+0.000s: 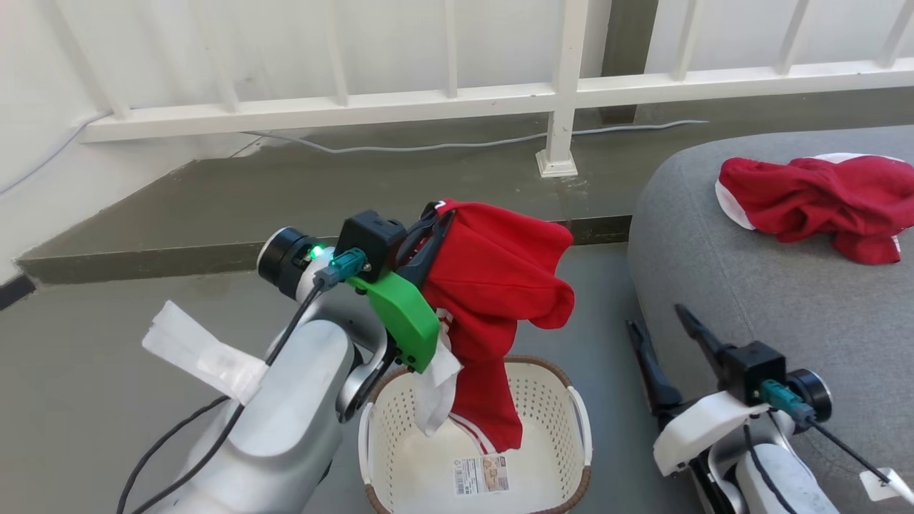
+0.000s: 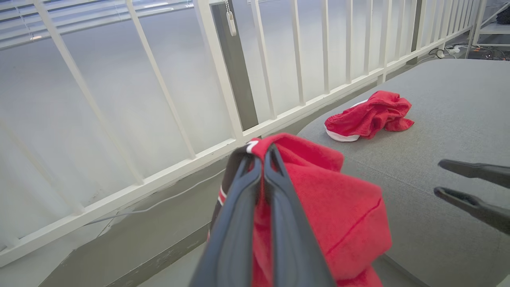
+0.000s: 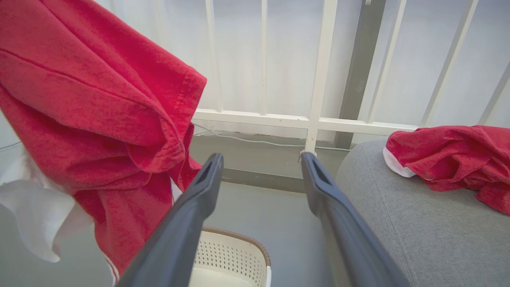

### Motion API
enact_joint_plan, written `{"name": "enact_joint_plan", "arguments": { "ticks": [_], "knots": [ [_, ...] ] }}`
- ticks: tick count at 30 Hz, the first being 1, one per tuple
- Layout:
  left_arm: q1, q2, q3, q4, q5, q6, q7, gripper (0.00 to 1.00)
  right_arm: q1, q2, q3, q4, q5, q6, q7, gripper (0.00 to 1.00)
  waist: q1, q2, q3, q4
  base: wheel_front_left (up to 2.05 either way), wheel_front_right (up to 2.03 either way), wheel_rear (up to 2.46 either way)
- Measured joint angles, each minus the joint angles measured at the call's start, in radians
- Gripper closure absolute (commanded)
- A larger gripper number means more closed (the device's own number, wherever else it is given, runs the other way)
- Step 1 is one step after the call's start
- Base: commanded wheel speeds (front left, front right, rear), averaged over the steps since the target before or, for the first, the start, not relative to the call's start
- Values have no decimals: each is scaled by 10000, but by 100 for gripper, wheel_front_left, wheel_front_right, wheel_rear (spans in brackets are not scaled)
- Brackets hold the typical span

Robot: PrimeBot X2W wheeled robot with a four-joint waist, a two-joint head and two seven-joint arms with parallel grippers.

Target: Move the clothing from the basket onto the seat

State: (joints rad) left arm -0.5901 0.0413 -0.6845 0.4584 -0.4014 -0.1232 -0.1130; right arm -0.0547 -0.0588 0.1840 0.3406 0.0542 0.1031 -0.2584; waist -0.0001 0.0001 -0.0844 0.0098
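Head view: left tool (image 1: 435,213) clamps red garment (image 1: 500,278), hem dangling into basket (image 1: 580,414); right tool (image 1: 655,317) agape, empty.

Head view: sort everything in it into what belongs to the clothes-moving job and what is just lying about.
Job:
hanging red garment
basket
seat
crumpled red garment on the seat

Lying about:
white cable on the floor
white railing
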Motion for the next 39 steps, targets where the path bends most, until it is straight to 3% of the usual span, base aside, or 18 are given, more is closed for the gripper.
{"name": "enact_joint_plan", "arguments": {
  "ticks": [24,25,26,27,28,29,38,39],
  "knots": [
    [2,12,-1193,-1622,-489,52,685,100,-1930,6,3465,1551,-288,215,8,0,0,-1,31,1328,0,0,0],
    [6,12,-1185,-1655,-562,88,685,100,-1977,21,3567,1551,-169,215,8,16,0,-1,27,1343,0,0,0],
    [10,12,-1179,-1684,-606,134,694,100,-2033,19,3649,1551,-61,215,8,51,0,0,24,1353,0,0,0],
    [14,12,-1166,-1710,-612,157,727,100,-2071,12,3707,1549,17,215,8,71,0,0,25,1356,0,0,0],
    [18,12,-1152,-1720,-612,194,777,100,-2087,4,3756,1547,77,215,8,82,0,0,28,1356,0,0,0],
    [29,12,-1135,-1724,-614,230,777,100,-2091,4,3797,1547,125,215,8,100,0,0,31,1353,0,0,0],
    [513,29,-798,-1778,-779,566,871,100,-2391,-8,3680,1519,606,215,8,100,0,0,109,1047,0,0,0],
    [554,36,-740,-1783,-794,594,869,89,-2428,-10,3599,1517,619,215,8,100,0,0,121,1003,0,0,0]
  ]
}}
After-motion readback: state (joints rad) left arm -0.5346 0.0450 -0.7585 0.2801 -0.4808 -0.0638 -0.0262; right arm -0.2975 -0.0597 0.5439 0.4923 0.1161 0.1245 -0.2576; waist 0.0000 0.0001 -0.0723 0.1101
